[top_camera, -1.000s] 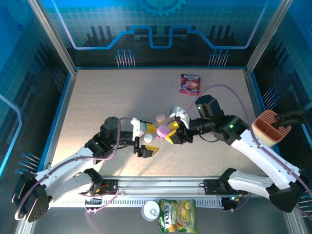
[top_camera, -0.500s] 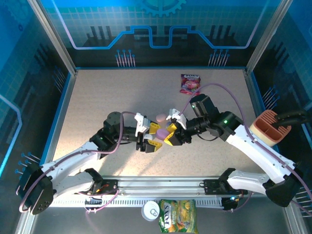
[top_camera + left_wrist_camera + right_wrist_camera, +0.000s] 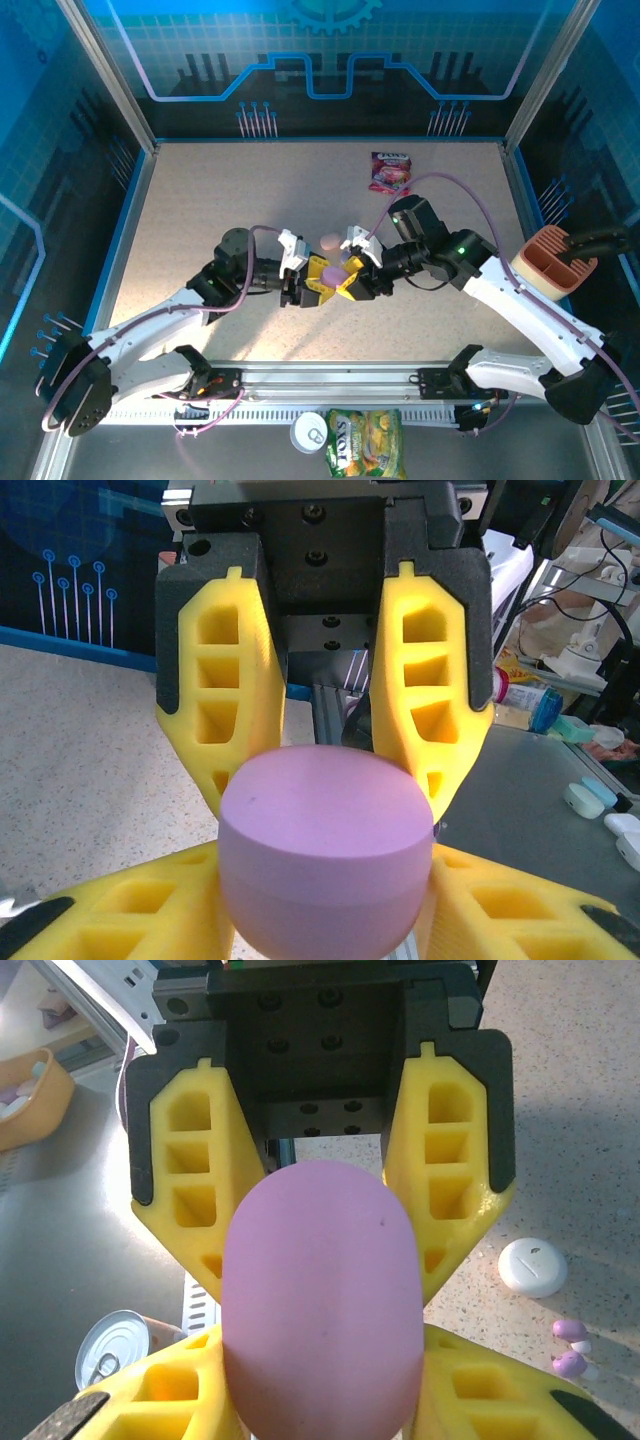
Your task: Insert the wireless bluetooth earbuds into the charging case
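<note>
Earbuds [image 3: 569,1331], two purple ones, lie on the table [image 3: 600,1110] near a white case [image 3: 533,1266]. Left gripper [image 3: 315,283] and right gripper [image 3: 350,277] each clamp the purple case [image 3: 325,870] from opposite sides at mid-table.

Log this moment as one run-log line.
left gripper: shut on purple case | right gripper: shut on same case | lid: closed | purple earbuds: on table, not inserted

My left gripper [image 3: 320,284] still nose to nose with my right gripper [image 3: 349,278] at frame centre. My left fingers now flank purple case [image 3: 325,860], opposite right gripper's. My right arm swung slightly left, elbow nearer centre.
</note>
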Available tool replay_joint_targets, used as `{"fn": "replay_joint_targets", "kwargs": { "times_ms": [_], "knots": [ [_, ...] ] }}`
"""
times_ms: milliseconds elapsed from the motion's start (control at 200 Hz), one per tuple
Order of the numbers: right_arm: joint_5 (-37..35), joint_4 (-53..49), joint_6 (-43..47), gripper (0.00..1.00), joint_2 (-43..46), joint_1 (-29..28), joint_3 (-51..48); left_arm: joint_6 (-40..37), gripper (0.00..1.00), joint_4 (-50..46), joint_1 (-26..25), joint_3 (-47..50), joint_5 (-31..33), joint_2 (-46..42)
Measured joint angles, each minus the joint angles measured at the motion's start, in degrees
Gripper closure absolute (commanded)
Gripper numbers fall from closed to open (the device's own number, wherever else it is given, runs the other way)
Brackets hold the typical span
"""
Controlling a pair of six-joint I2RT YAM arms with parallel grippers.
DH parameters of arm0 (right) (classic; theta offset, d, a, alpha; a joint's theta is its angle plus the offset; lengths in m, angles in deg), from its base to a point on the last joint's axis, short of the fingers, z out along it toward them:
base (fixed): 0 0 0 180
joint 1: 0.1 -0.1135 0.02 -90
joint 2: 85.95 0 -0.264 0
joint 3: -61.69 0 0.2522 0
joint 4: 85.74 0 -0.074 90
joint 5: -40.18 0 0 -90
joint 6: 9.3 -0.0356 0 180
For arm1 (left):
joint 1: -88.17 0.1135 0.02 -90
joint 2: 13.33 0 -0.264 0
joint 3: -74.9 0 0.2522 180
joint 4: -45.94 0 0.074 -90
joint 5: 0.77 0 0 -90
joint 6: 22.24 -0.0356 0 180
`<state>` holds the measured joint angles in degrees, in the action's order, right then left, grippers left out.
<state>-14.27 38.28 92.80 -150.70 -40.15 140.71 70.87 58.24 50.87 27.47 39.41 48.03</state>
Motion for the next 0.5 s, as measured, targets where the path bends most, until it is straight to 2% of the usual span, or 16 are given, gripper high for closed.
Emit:
{"fn": "replay_joint_targets", "kwargs": {
  "times_ms": [230, 310, 360, 500],
  "knots": [
    [-0.2, -0.7, 0.7, 0.71, -0.2, 0.2, 0.0, 0.0, 0.57, 0.0, 0.0, -0.1, -0.2, 0.5],
    [-0.2, -0.9, 0.9, 0.71, -0.2, 0.3, 0.0, 0.0, 0.50, -0.1, -0.1, -0.3, -0.3, 0.9],
    [-0.3, -0.8, 1.1, 0.71, -0.3, 0.3, 0.0, 0.2, 0.50, -0.1, -0.1, -0.5, -0.4, 1.0],
    [-0.4, -0.7, 1.3, 0.71, -0.6, 0.4, 0.0, 0.5, 0.55, -0.1, -0.1, -0.6, -0.4, 1.2]
  ]
}}
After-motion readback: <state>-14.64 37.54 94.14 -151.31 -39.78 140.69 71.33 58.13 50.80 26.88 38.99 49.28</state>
